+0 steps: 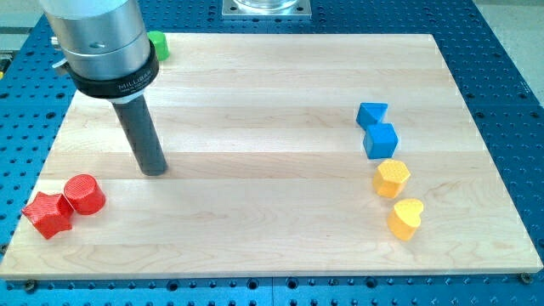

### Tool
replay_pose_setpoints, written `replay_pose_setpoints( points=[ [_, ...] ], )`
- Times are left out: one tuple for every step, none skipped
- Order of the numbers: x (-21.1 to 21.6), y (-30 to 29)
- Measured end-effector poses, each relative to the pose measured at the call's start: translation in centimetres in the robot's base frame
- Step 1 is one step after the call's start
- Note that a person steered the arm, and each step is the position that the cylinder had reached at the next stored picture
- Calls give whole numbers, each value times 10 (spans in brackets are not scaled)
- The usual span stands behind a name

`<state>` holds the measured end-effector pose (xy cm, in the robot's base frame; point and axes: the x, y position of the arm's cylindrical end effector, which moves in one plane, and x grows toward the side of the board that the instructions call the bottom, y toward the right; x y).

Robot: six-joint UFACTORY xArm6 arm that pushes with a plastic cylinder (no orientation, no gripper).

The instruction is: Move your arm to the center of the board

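Rod only on this arm, no claw to spread or press together: my tip [154, 171] sits on the wooden board [255, 229] at the view's left, touching no block and holding nothing. It stands well left of the board's middle, which lies off toward the view's right of the tip.

Count: seven blocks in sight. Two red, two yellow, two blue, one green.

Nearest the view's bottom, at the left corner: red star block [48, 214] and red cylinder [84, 194], touching each other, the cylinder just below and left of my tip but apart from it.

At the right side, a column of four running up the view: yellow heart block [406, 218] lowest, yellow hexagon block [392, 178] just above it, then blue cube [380, 140], then a second blue block [371, 113], shape unclear, touching the cube. All four well apart from the tip.

Farthest, at the view's top left: green block [158, 45], partly hidden behind the arm's metal housing [102, 42]; shape cannot be told.
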<state>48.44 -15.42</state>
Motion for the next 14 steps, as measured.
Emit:
replay_pose_setpoints(
  points=[
    [0, 0],
    [0, 0],
    [-1, 0],
    [-18, -2],
    [-20, -2],
    [-32, -2],
    [-43, -2],
    [-50, -2],
    [-50, -2],
    [-50, -2],
    [-64, -10],
    [-72, -10],
    [-72, -10],
    [-73, -10]
  ],
)
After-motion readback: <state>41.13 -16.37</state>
